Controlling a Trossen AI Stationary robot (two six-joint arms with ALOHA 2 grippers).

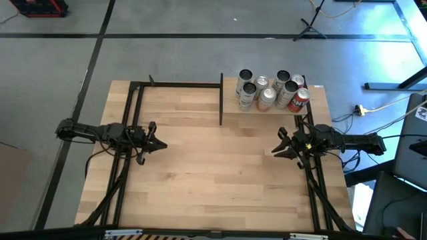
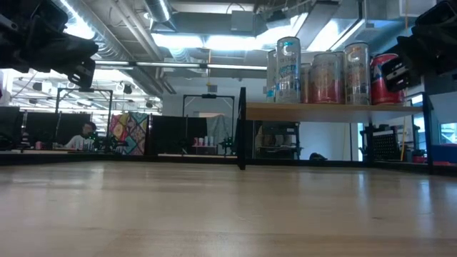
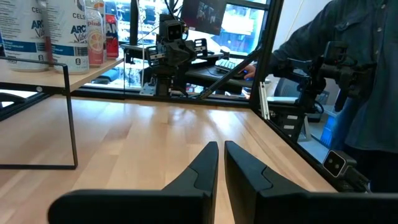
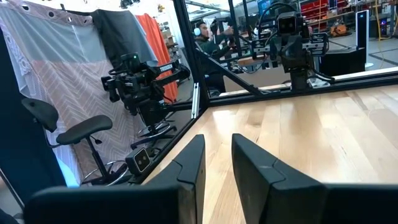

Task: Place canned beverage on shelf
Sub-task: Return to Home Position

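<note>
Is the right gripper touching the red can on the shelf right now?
Apart. The high view shows a clear gap between the right gripper and the red can, which stands on the shelf.

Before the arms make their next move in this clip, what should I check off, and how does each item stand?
1. Eight cans upright on the shelf: ok.
2. Left claw shut and empty, over the table's left side: ok.
3. Right claw slightly open, empty, clear of the shelf: ok.
4. Red can fully seated at the shelf's corner: cannot tell.
5. Person stands beside the table, off the tabletop: ok.
</note>
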